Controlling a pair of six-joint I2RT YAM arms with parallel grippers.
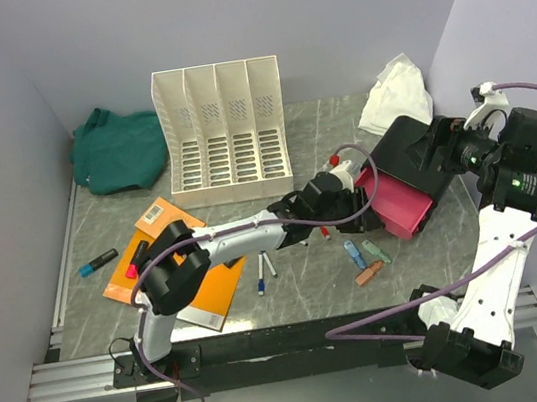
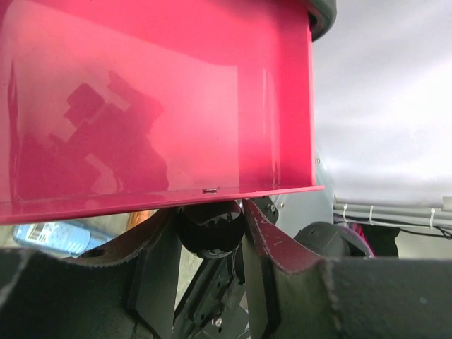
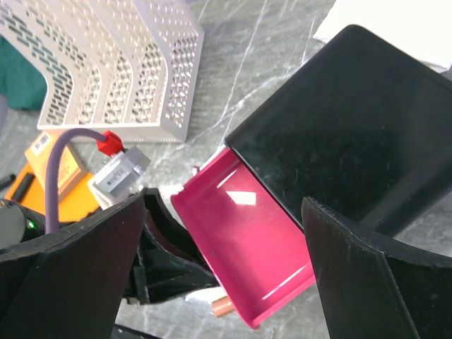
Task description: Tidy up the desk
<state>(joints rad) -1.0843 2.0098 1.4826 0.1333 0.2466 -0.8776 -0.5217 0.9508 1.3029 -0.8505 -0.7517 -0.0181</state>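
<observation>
The desk [image 1: 312, 290] is a dark grey-green stone-look top. A black drawer box [image 1: 421, 150] stands at the right, with its pink drawer [image 1: 398, 206] pulled out toward the left. My left gripper [image 1: 357, 200] is at the drawer's front. In the left wrist view it [image 2: 210, 236] is shut on the drawer's black knob [image 2: 210, 227], under the pink drawer front [image 2: 155, 106]. My right gripper [image 1: 450, 145] hovers over the box, open and empty. In the right wrist view it [image 3: 224, 212] is spread wide above the drawer [image 3: 244, 240] and the box [image 3: 353, 141].
A white file organizer [image 1: 223, 127] stands at the back, with a green cloth [image 1: 119, 147] to its left. Orange notebooks [image 1: 172, 266], a blue marker [image 1: 99, 262], pens [image 1: 264, 272] and small coloured pieces [image 1: 366, 255] lie in front. White crumpled material [image 1: 394, 91] lies behind the box.
</observation>
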